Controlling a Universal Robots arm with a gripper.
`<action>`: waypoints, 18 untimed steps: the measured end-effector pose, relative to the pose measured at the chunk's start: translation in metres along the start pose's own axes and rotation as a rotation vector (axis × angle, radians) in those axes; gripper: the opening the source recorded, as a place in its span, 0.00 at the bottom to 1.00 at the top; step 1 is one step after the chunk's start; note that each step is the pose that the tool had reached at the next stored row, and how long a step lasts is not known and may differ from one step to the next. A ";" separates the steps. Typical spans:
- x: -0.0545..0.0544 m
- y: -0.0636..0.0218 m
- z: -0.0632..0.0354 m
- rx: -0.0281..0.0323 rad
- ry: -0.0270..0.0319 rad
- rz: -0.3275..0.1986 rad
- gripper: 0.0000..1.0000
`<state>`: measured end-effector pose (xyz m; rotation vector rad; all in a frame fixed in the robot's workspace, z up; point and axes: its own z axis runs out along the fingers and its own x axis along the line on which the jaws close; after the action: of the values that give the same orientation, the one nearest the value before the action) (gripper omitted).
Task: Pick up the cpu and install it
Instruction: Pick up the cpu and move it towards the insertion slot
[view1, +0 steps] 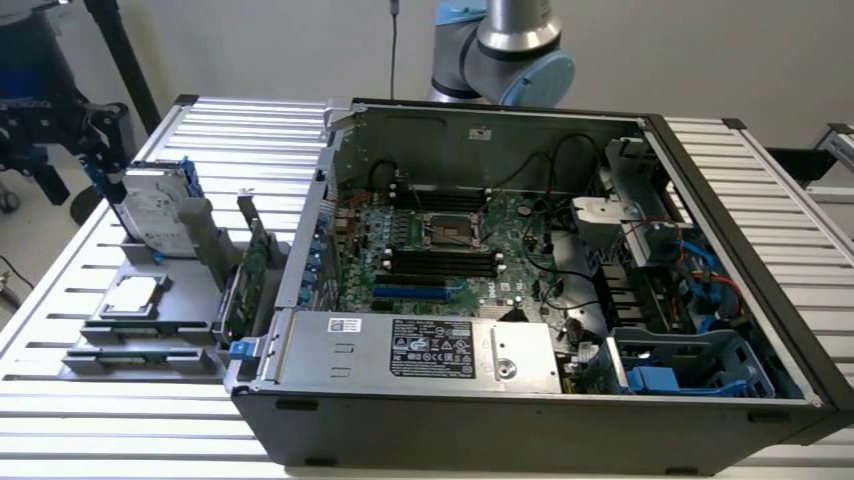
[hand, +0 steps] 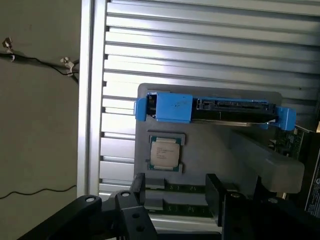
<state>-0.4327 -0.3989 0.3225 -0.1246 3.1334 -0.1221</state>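
Shows the gripper (hand: 175, 197) spread open and empty near the cpu (hand: 165, 153), the hard drive (hand: 225, 106) just beyond the cpu.

A computer case (view1: 721, 400) sits on the table (view1: 80, 410), with the motherboard (view1: 514, 222) lying flat inside it and the socket (view1: 447, 232) near the board's middle. Beside the case, on the exterior view's left, stands a parts holder (hand: 215, 155). The cpu (view1: 134, 296) lies flat on the holder, with the hard drive (view1: 154, 205) upright just behind it. The robot arm (view1: 514, 45) rises behind the case.
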 end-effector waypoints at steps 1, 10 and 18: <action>0.000 -0.0001 0.0020 0.0000 0.0000 0.000 0.62; 0.001 -0.0036 0.0186 0.0000 0.0000 0.000 0.67; 0.004 -0.0150 0.0331 -0.0086 -0.0009 0.000 0.67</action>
<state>-0.4352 -0.4167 0.2907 -0.1246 3.1334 -0.1086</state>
